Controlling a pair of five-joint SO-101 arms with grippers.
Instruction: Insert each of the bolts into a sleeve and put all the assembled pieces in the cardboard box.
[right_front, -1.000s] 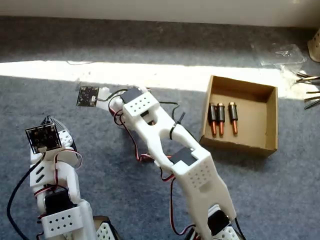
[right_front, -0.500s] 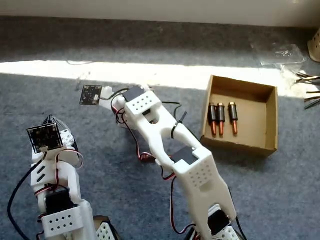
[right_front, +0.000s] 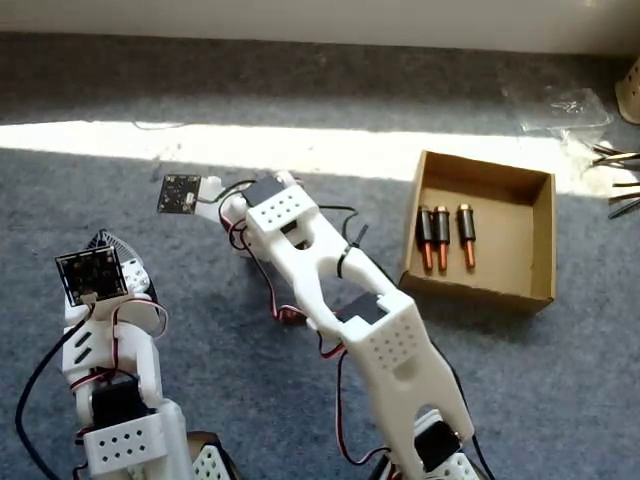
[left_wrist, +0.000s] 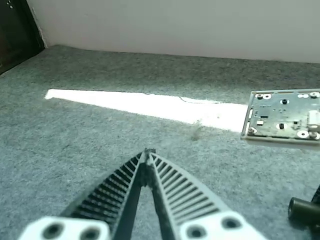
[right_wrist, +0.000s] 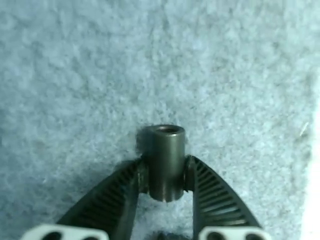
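A dark metal sleeve stands upright on the grey carpet, and my right gripper is part open around it, one ribbed finger on each side. In the high view the right arm stretches toward the middle left, with its wrist camera board beyond it. My left gripper is shut and empty, held well above the carpet; its arm stands at the near left. The left wrist view catches the sleeve at its edge. The cardboard box at the right holds three assembled bolt-and-sleeve pieces side by side.
A clear plastic bag lies at the far right beyond the box. Several loose bolts poke in at the right edge. A bright sunlit strip crosses the carpet behind the arms.
The right arm has shifted very slightly, its elbow drifting a little to the left. The left arm and the box contents have stayed put.
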